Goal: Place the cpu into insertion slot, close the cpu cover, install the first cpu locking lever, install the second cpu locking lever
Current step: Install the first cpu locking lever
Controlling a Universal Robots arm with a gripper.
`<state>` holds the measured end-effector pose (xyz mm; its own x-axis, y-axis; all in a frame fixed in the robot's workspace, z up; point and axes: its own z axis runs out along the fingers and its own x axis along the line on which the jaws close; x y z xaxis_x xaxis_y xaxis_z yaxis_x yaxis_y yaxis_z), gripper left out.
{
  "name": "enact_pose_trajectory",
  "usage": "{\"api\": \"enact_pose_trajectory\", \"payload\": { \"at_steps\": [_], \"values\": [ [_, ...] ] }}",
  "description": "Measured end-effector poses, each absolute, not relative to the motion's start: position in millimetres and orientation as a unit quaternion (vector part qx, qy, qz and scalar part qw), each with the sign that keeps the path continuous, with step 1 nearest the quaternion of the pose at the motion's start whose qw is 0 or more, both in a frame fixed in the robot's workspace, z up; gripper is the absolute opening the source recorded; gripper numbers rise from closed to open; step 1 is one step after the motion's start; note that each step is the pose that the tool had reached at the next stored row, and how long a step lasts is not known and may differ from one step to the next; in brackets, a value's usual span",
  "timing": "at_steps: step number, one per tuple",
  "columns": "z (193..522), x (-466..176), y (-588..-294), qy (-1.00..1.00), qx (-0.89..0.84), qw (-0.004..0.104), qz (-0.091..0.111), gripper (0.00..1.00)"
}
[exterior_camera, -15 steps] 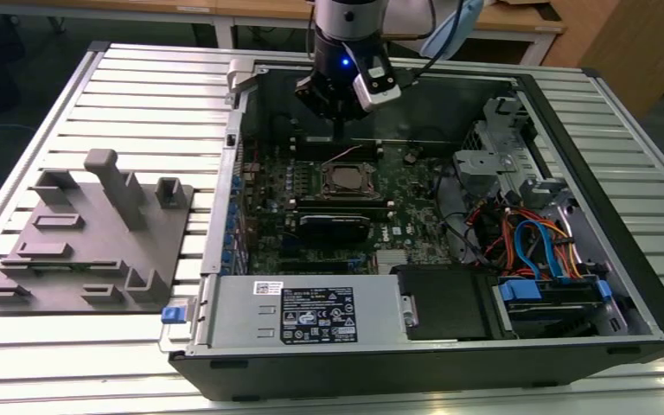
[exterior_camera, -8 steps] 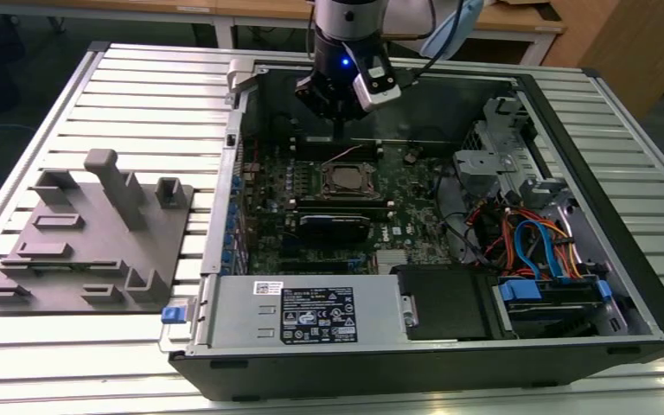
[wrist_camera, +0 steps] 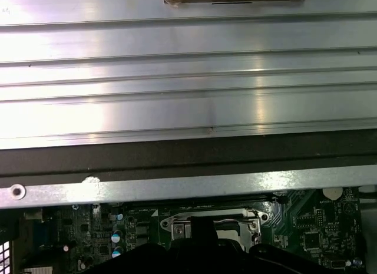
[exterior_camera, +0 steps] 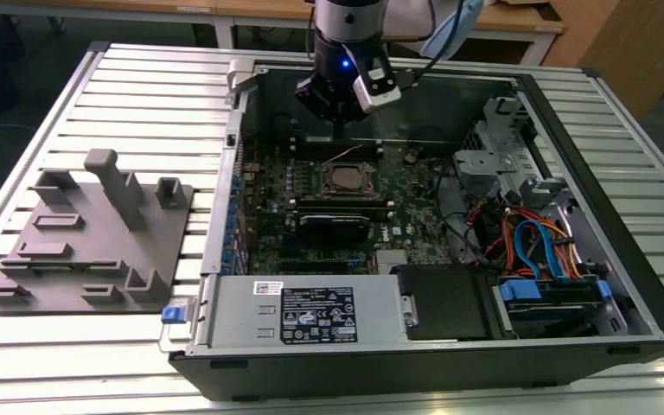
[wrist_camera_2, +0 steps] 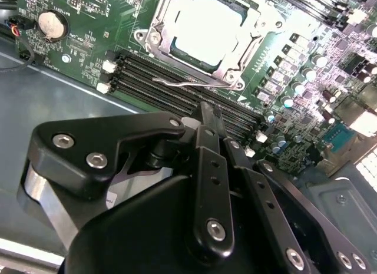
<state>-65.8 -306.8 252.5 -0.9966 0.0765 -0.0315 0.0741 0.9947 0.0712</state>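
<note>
From the left of the exterior view, I see a grey moulded fixture tray (exterior_camera: 96,251) lying on the ribbed aluminium counter (exterior_camera: 609,95), and just to its right the open black computer case (exterior_camera: 655,303). Inside, towards the upper middle of the frame, sits the green circuit board (exterior_camera: 309,199) with the small square black-framed insertion slot (exterior_camera: 348,181).

In the second wrist view, the flat square cpu with its dull silver-grey top (wrist_camera_2: 207,27) already lies in the slot at upper centre. The thin silvery metal cpu cover (wrist_camera_2: 158,38) frames it and looks to be down around it, though glare makes me unsure it is fully seated. One thin bent wire locking lever (wrist_camera_2: 177,81) stands sprung loose just below the frame, not yet hooked.

My black hand (wrist_camera_2: 211,118) hangs just above the board edge, close to that lever. Its fingers appear drawn nearly together with nothing between them.

By my judgement the lever is light but springy, stiff steel wire that will push back and could slip off a smooth pad. I would bear on its bent handle end, away from the pivot. The chip and the socket beneath are fragile, so no load belongs on the chip's top.
</note>
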Motion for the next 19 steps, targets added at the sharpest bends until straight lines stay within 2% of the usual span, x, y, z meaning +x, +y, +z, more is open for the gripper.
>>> {"api": "enact_pose_trajectory", "payload": {
  "at_steps": [19],
  "values": [
    [246.2,-58.3,-306.8,0.999,0.038,0.015,0.033,0.10]
  ]
}}
